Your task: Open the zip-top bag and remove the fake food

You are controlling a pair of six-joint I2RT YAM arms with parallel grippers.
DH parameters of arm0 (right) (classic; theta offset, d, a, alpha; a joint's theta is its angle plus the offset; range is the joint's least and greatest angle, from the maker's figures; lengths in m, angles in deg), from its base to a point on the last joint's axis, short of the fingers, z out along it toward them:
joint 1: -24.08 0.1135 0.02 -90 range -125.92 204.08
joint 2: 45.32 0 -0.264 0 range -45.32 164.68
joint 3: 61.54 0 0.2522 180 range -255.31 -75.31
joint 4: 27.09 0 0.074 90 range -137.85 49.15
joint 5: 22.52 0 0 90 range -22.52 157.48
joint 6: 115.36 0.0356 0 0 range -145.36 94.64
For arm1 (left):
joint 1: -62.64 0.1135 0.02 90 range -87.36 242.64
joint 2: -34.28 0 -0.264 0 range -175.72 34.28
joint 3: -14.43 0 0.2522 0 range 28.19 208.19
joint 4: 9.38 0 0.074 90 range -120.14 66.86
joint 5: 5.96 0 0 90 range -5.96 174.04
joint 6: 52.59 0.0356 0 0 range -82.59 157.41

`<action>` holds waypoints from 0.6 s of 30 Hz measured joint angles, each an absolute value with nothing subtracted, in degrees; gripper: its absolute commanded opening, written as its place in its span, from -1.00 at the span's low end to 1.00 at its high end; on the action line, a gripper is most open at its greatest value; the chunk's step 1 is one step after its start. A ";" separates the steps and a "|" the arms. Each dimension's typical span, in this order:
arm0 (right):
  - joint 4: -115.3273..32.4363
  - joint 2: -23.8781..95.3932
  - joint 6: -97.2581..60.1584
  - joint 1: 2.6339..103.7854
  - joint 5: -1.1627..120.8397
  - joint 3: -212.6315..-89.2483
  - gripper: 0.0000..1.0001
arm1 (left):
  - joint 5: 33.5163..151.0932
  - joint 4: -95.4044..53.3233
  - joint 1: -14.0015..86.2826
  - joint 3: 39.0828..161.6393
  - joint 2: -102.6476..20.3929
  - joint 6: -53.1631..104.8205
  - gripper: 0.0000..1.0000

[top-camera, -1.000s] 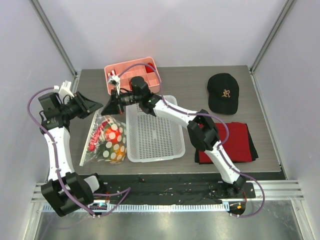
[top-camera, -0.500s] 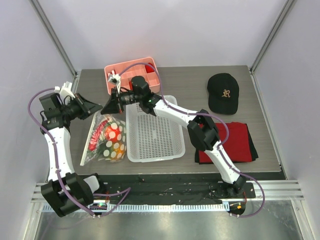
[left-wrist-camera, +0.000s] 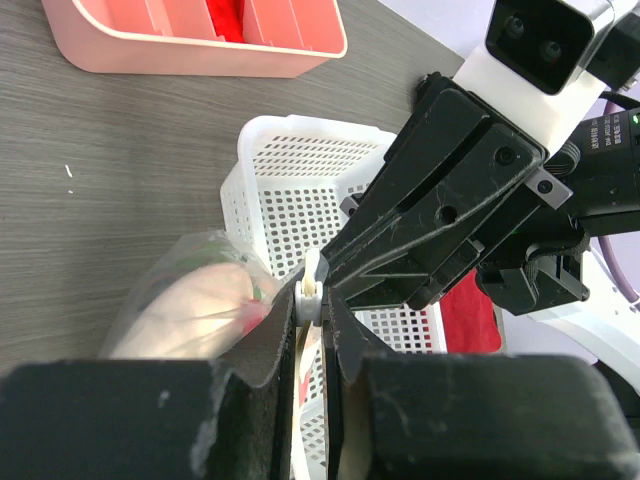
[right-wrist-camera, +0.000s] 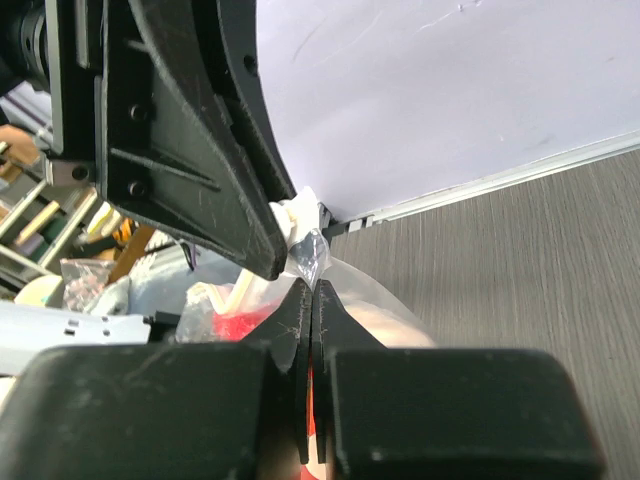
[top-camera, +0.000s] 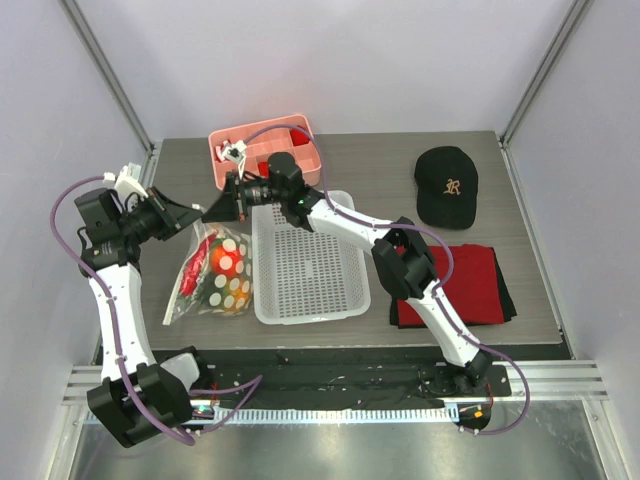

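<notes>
Zip-top bag (top-camera: 225,275) pinched at its top; left gripper (left-wrist-camera: 311,303), right gripper (right-wrist-camera: 308,298) both clamped there.

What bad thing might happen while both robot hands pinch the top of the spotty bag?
1. The left gripper and right gripper each pinch only a thin bit at the top of the zip-top bag, so the slick plastic might slip out.
2. Their tips sit almost touching, so they might bump when pulling apart.
3. The fake food fills the bag; a sudden opening might spill it across the table.
</notes>
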State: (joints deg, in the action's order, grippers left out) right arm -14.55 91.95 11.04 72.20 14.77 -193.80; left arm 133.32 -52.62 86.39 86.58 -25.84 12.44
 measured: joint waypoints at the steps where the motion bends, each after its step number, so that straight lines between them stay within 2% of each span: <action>1: -14.22 91.97 11.74 72.18 15.25 -193.80 -0.98 | 133.32 -52.60 86.39 86.58 -25.82 12.41 -0.91; 18: -7.97 92.43 29.27 72.16 24.91 -188.99 -0.97 | 130.59 -50.67 86.32 83.02 -25.07 11.17 -0.99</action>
State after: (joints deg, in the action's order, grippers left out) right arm -7.97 92.43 29.27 72.16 24.91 -188.99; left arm 130.59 -50.67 86.32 83.02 -25.07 11.17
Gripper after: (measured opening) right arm 0.018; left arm 0.107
